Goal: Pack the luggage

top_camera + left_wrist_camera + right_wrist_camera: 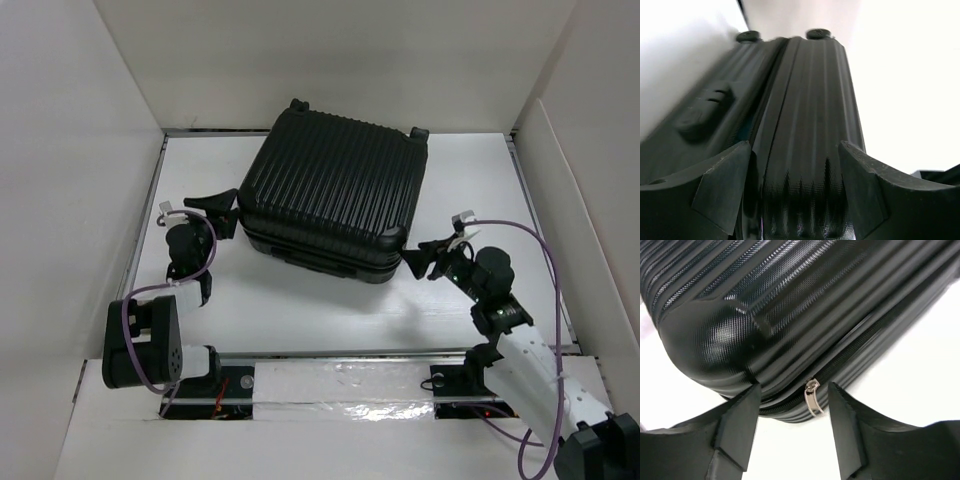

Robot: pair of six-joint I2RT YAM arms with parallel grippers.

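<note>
The luggage is a black ribbed hard-shell suitcase lying flat and closed on the white table, its wheels at the far side. My left gripper is at its near-left corner, open wide. In the left wrist view its fingers stand on either side of the upper shell. My right gripper is open at the near-right corner. In the right wrist view a silver zipper pull hangs from the seam between its spread fingertips, touching neither.
White walls enclose the table on the left, back and right. A recessed handle sits on the suitcase's side. A foil-covered rail runs along the near edge between the arm bases.
</note>
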